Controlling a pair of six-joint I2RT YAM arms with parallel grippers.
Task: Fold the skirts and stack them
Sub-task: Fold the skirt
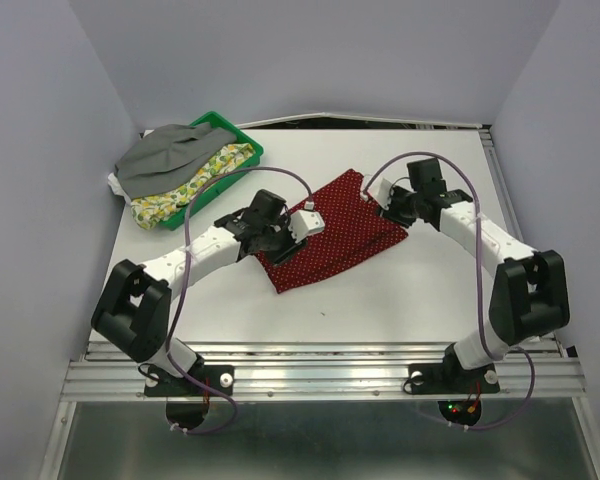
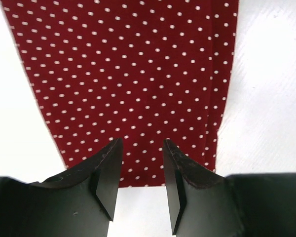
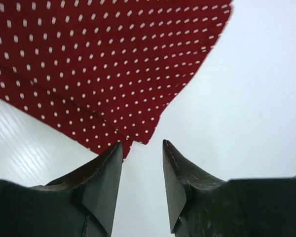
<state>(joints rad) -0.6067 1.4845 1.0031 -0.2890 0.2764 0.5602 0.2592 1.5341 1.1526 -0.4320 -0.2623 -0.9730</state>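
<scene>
The dark red skirt with white dots (image 1: 345,235) lies spread flat in the middle of the white table (image 1: 380,300). The left gripper (image 2: 142,168) hovers over its hem, jaws apart and holding nothing. The right gripper (image 3: 142,168) sits just off the skirt's right corner, also released. The grey skirt (image 1: 165,155) lies on the lemon-print skirt (image 1: 195,185) in the green tray (image 1: 227,122) at the back left.

The dark red skirt (image 1: 335,232) carries small white dots. At the far left, the grey skirt (image 1: 160,160) is plain, the lemon-print skirt (image 1: 202,178) white with yellow-green fruit, the tray (image 1: 242,137) bright green. The table (image 1: 380,300) is white.
</scene>
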